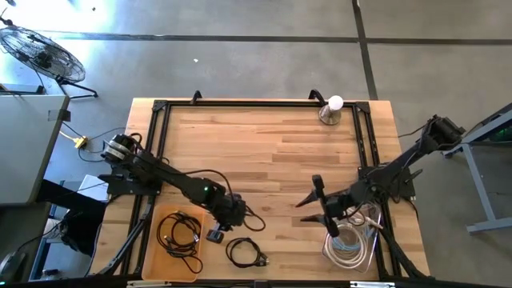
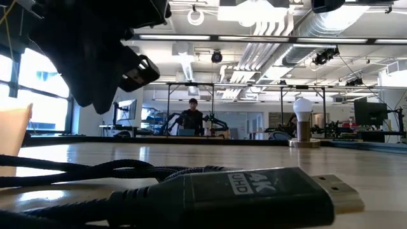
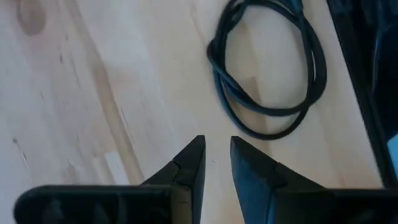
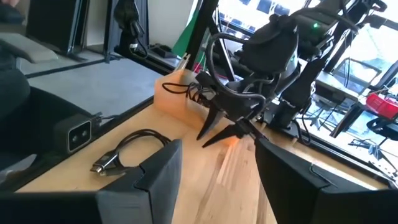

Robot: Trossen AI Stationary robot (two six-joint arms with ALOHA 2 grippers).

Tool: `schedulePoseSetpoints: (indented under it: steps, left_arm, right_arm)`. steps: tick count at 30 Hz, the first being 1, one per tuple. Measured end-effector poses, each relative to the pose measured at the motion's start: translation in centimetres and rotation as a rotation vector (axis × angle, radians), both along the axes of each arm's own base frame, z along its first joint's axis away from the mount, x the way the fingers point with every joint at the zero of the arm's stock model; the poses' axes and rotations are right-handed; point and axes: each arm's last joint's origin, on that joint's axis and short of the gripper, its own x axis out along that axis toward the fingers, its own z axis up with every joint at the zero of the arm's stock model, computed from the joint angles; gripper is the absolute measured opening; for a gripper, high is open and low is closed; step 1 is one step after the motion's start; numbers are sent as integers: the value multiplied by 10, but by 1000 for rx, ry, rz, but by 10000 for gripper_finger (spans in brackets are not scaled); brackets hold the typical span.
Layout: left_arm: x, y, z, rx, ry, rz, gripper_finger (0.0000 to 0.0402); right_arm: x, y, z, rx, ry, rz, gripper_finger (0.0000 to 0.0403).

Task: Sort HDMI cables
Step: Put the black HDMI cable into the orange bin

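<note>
Cables sit in three spots along the table's near edge. One black coil (image 1: 246,253) lies loose on the bare wood, its plug close to the low camera. More black cables (image 1: 179,234) are gathered in a tan tray (image 1: 150,254) at the near left, and pale cables (image 1: 350,244) fill a clear bin (image 1: 367,258) at the near right, so the sorting looks to be by colour, black left and pale right. The left gripper (image 1: 238,214) hangs just beyond the loose coil and beside the tray; its fingers (image 3: 191,163) are nearly pressed together, a thin gap between them, pinching nothing, probably lining up to grasp that coil. The right gripper (image 1: 314,210) hovers left of the pale bin, fingers half open and empty. A lamp (image 1: 331,109) stands at the far edge.
</note>
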Motion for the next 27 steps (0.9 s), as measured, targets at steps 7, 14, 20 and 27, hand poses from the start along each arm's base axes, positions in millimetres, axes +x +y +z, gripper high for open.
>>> schedulePoseSetpoints:
  steps: [7, 14, 20, 27]
  left_arm:
    - [-1, -7, 1, -20, 11, 106, 74]
    - [-2, -30, 7, -75, -73, 115, 74]
    - [-6, -46, 9, 31, -164, -15, 74]
    - [-9, -49, 10, 139, -215, -53, 109]
  right_arm:
    - [0, 0, 0, -18, -6, 1, 197]
    - [0, 0, 0, -17, -6, 2, 197]
    - [0, 0, 0, -16, -5, 3, 197]
    - [1, 1, 1, -9, -15, 8, 197]
